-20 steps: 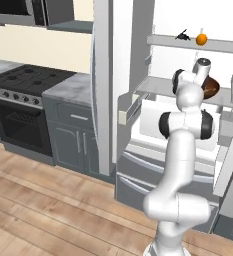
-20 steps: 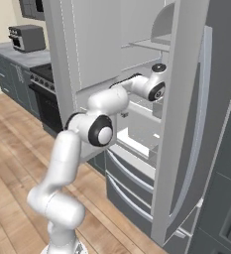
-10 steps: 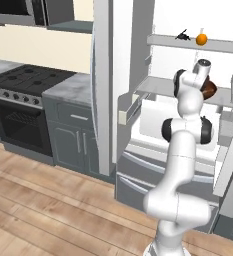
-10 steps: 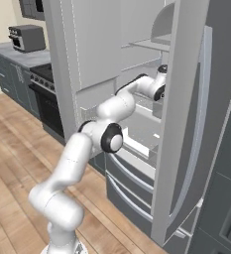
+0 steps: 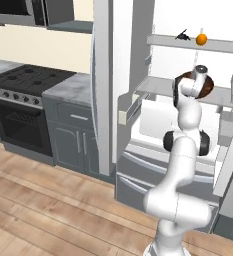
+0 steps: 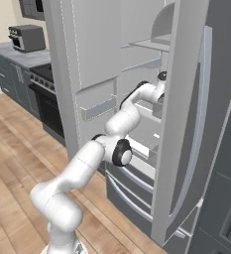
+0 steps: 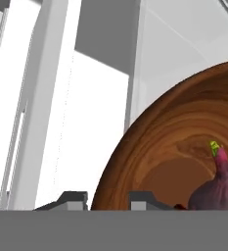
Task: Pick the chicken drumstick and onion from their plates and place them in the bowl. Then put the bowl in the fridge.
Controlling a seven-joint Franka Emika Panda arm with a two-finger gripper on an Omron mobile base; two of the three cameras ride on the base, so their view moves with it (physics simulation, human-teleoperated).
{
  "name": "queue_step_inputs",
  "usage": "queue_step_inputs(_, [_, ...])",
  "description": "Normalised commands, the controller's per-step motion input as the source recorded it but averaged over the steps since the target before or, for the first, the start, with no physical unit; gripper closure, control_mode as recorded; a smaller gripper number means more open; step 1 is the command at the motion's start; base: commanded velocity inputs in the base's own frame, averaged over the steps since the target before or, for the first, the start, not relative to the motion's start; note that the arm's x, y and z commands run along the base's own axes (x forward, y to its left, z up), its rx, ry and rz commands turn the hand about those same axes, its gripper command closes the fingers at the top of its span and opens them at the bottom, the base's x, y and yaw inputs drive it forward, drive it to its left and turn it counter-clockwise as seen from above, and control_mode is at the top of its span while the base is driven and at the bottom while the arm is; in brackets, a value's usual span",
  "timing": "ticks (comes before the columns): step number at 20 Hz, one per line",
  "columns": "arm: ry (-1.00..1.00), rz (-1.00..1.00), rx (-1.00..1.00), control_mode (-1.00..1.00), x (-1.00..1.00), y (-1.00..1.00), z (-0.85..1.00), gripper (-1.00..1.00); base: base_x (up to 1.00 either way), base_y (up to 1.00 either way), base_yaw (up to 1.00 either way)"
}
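While the left base view hides it, the hand view's lower right shows the onion (image 7: 218,188) inside the glossy brown bowl (image 7: 154,142); gripper (image 7: 108,198) fingers straddle the rim, can't tell how tightly.

- The arm (image 5: 182,165) is white and smooth, made of fat round tubes joined one after another — a bit like a bendy toy.
- Dark, almost black rings sit at the joints; a big round dark one (image 6: 121,152) shows in the middle of the arm in the right base view.
- The bottom part is a thick white lump (image 5: 175,210) that swells out wide, then gets thinner lower down.
- The top end has a small grey cap with a dark ring (image 5: 201,69).
- The claw (image 7: 108,198) has two small fingertips (image 7: 74,199) — dark grey, flat on top, with slanted sides.
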Motion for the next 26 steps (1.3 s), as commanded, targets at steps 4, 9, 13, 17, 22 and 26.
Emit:
queue_step_inputs(4, [0.17, 0.03, 0.09, -1.0, 0.48, -0.16, 0.1, 1.0, 0.0, 0.0, 0.0])
queue_step_inputs(9, [0.18, 0.04, 0.13, -1.0, 0.39, -0.14, 0.3, -1.0, 0.0, 0.0, 0.0])
queue_step_inputs(13, [0.15, 0.04, 0.15, -1.0, 0.33, -0.12, 0.47, -1.0, 0.0, 0.0, 0.0])
queue_step_inputs(17, [0.03, 0.04, 0.05, -1.0, 0.19, 0.05, 0.62, -1.0, 0.0, 0.0, 0.0])
queue_step_inputs(22, [0.0, 0.02, 0.0, -1.0, 0.06, 0.04, 0.78, -1.0, 0.0, 0.0, 0.0])
queue_step_inputs(26, [0.0, 0.01, 0.0, -1.0, -0.08, 0.02, 0.62, -1.0, 0.0, 0.0, 0.0])
